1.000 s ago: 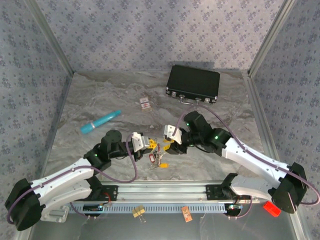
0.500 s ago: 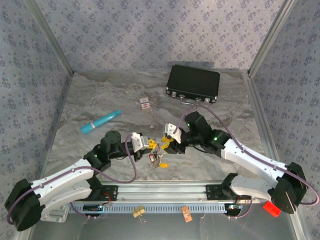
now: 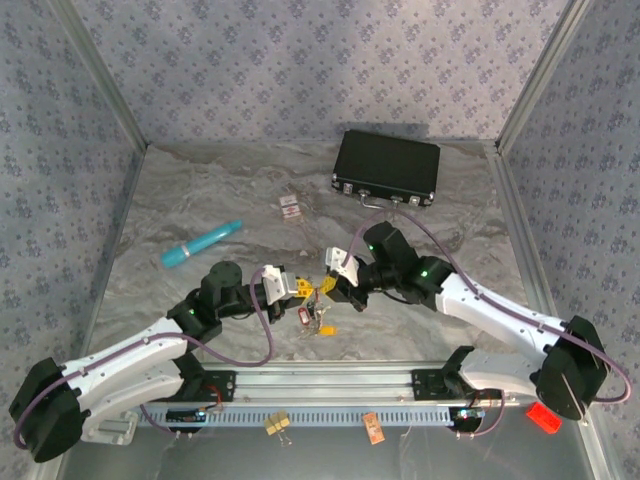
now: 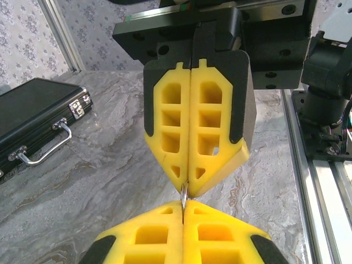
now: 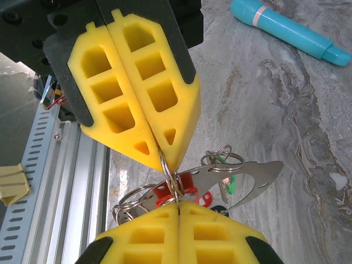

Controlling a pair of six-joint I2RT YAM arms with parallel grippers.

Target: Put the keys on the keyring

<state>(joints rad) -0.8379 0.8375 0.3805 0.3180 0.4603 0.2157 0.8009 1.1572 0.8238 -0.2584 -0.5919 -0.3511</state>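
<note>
near edge, overhead view: metal rail [image 3: 330, 380] across the front, with a binder clip [image 3: 277, 423] lying just nearer than it.

just beyond the rail, over the marbled table [image 3: 200, 190]: the keys [image 3: 314, 320] in a small bunch, red and yellow heads visible from above. the right wrist view adds a green one and a flat silvery tag among several small wire rings. cannot tell whether the bunch rests on the table or hangs.

just behind the bunch: the two grippers, tip to tip. left gripper [image 3: 300, 288] comes in from the left and right gripper [image 3: 329, 288] from the right, their yellow pads nearly nose to nose.

left gripper: pads pressed together with no gap along the seam, pinching the thin wire of the keyring [image 5: 170, 177] at the very tip. right gripper: pads likewise together, clamped on the same wire loop from the opposite side. the keyring bridges the short gap between the two tips, standing on edge. in the left wrist view a sliver of it shows between the noses. its lower part runs down into the bunch, with the red heads just behind it.

farther out, left: turquoise cylinder [image 3: 202, 243], lying flat, well apart from the grippers. beyond centre: small red-and-white card [image 3: 291, 207]. far side, right of centre: black case [image 3: 387, 167], closed, metal handle facing the arms.
</note>
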